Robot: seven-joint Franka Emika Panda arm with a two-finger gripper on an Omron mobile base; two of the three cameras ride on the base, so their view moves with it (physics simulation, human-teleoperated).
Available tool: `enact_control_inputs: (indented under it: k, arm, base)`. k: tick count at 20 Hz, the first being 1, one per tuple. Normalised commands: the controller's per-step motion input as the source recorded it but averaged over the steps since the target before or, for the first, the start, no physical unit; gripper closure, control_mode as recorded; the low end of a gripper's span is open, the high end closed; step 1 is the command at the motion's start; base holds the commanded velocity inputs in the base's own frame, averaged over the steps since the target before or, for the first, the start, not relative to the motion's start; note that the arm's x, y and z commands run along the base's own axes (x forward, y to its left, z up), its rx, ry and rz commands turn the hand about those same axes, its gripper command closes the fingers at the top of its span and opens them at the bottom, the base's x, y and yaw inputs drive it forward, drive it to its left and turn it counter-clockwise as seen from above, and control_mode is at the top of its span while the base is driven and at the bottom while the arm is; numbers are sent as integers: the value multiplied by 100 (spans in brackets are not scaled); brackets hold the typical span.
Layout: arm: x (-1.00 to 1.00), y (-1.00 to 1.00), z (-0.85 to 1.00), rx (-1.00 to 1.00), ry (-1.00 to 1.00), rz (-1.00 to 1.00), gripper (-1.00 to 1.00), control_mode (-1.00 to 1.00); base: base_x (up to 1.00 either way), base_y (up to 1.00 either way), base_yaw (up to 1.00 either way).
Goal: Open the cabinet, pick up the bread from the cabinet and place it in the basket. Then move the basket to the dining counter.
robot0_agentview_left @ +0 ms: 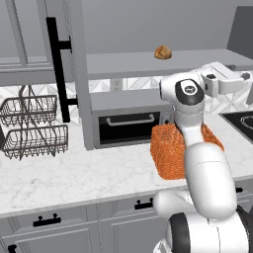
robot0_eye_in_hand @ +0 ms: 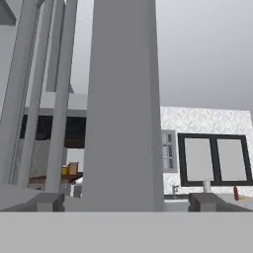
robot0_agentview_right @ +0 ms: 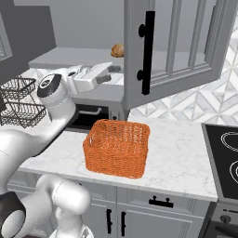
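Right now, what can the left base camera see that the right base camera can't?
Left base view: the toaster oven's whole dark door, and black pulls on lower drawers.

Right base view: the open cabinet door's panelled front, and the whole basket, which the arm partly hides in the left view.

Both: the bread on the cabinet shelf, the wire rack, the open gripper, the marble worktop.

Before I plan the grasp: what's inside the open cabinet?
Only the bread shows, on the cabinet shelf. The door hides the shelf's right part.
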Motion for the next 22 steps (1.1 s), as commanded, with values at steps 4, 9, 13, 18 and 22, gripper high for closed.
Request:
enact_control_inputs:
  k: [4, 9, 13, 18, 22]
  arm:
    - [0, -76, -14, 7, -1, -1, -100, -100]
    - [0, -43, -12, 3, -2, -2, -100, -100]
    - [-37, -78, 0, 3, -3, -1, -100, -100]
    - [-38, -96, 0, 3, 0, -3, -100, -100]
    - [-18, -86, 0, 3, 0, -6, -100, -100]
  base:
    - [0, 0, 0]
    - [0, 0, 0]
    - [0, 0, 0]
    - [0, 0, 0]
    - [0, 0, 0]
